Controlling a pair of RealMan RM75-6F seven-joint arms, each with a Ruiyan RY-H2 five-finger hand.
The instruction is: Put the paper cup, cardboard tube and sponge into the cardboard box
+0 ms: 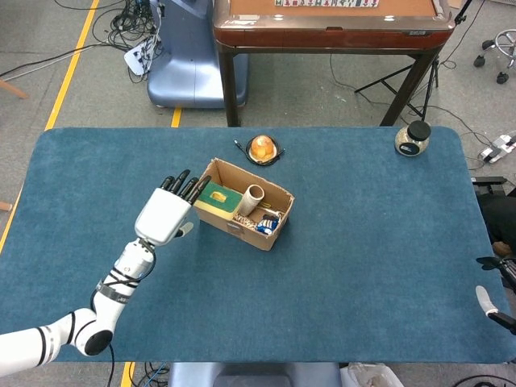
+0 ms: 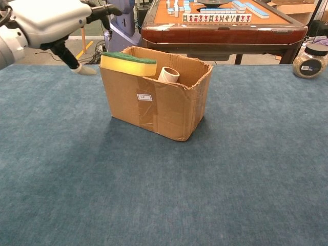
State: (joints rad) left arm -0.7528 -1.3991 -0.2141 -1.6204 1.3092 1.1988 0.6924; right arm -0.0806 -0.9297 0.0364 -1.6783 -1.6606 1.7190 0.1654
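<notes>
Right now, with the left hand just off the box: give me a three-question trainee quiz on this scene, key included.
1. True or false: the left hand holds the sponge.
2. The cardboard tube is: A) on the table B) in the cardboard box C) in the right hand.
3. Fill in: the sponge's ____ face points up.

Key: 1 false, the fingers are spread and apart from it. 2 B. 3 green.

The sponge (image 2: 128, 62) is green over yellow. The cardboard box (image 2: 159, 105) is brown with a small white label. The cardboard tube (image 2: 168, 75) is off-white. The tabletop (image 1: 363, 266) is teal-blue. The left hand (image 1: 165, 214) is white with black fingers (image 1: 185, 186).
</notes>
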